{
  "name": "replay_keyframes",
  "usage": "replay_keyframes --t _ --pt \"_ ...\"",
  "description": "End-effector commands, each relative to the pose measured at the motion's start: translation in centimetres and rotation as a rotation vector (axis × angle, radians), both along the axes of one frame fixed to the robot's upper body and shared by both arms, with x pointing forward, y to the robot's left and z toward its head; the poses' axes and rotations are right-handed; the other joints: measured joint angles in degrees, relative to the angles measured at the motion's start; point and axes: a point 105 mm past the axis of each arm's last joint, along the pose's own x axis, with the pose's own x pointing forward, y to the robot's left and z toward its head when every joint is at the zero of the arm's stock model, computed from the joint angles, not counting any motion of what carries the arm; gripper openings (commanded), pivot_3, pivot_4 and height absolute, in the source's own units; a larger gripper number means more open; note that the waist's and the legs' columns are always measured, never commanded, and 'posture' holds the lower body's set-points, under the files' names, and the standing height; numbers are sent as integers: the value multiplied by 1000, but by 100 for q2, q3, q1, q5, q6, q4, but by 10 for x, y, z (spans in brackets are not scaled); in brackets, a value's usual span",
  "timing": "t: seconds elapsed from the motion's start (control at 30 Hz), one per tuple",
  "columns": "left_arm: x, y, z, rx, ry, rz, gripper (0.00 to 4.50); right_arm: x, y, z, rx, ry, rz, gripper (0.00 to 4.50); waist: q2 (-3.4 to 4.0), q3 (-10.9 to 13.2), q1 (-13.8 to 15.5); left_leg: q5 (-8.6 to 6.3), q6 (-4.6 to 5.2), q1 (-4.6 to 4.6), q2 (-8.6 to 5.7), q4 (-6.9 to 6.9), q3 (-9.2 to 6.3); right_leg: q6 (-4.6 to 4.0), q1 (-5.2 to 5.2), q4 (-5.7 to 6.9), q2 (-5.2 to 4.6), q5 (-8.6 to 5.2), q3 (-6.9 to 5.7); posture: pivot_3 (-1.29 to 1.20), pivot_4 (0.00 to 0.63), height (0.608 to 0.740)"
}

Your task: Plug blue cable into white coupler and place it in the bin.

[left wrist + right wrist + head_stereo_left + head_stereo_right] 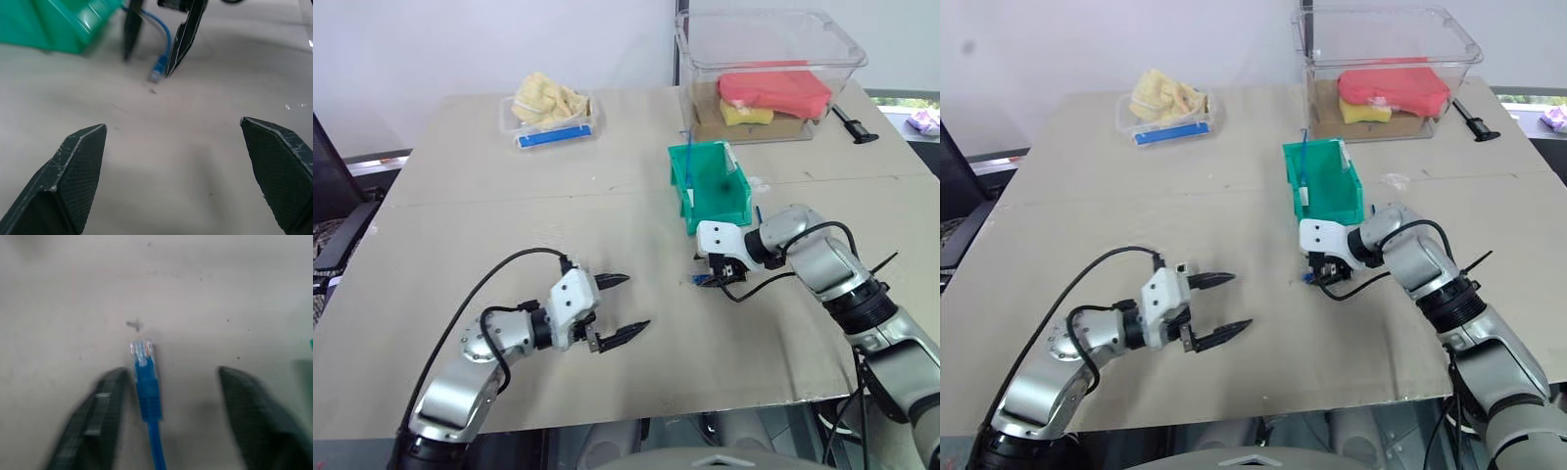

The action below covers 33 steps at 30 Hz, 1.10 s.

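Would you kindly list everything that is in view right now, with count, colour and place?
blue cable: one, blue with a clear plug, one end on the table between the right gripper's fingers, running back toward the bin
bin: one, teal-green, mid-table
clear tub: one, far right, holding red and yellow items
clear tray: one, blue strip, far left, holding a pale yellow crumpled thing
black tool: one, right of the tub
table: one, beige
left gripper: open, near left over the table
right gripper: open, tips down around the cable plug

No readable text, label or number anywhere.
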Motion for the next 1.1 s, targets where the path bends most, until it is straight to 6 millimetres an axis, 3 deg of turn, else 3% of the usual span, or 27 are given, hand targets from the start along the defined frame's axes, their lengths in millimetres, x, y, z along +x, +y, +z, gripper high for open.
replay_keyframes --t 0.03,0.13,0.23,0.47,0.77,0.93,1.1 --pt "8 -11 5 30 -13 -29 4500 -26 -6 31 222 8 23 4040 6 4 34 -1 -2 -9 0 1 -8 0 -3 -3 -1 1 -8 0 150 740" --pt "12 -20 6 48 -13 -67 4500 -44 -15 55 387 -10 -6 4040 12 6 31 -2 -3 -47 -7 8 -4 1 -39 -2 -9 2 -4 0 150 740" --pt "24 -34 10 57 -17 -102 4500 -59 -40 63 432 -102 -121 4040 7 2 113 -1 -3 -76 -10 11 -7 1 -64 0 -11 8 -6 0 150 740" --pt "53 -63 7 112 -15 -158 4500 -98 -94 50 377 -195 -460 4040 13 0 159 -1 -2 -74 -12 17 8 3 -63 3 -10 8 4 0 150 740" --pt "70 -85 -5 234 -41 -244 4500 -124 -111 42 343 -238 -589 4040 18 -3 142 -2 0 -59 -5 68 12 13 -26 6 2 12 -4 0 150 740" --pt "68 -92 -10 261 -40 -307 2910 -128 -111 37 350 -241 -641 4147 18 -3 144 -5 6 -59 -8 89 6 19 -14 4 -1 15 -4 0 150 740" --pt "67 -96 -11 266 -54 -343 713 -134 -104 31 366 -228 -674 4147 19 -4 150 -6 6 -59 -8 90 2 19 -14 4 -1 15 -5 0 150 740"
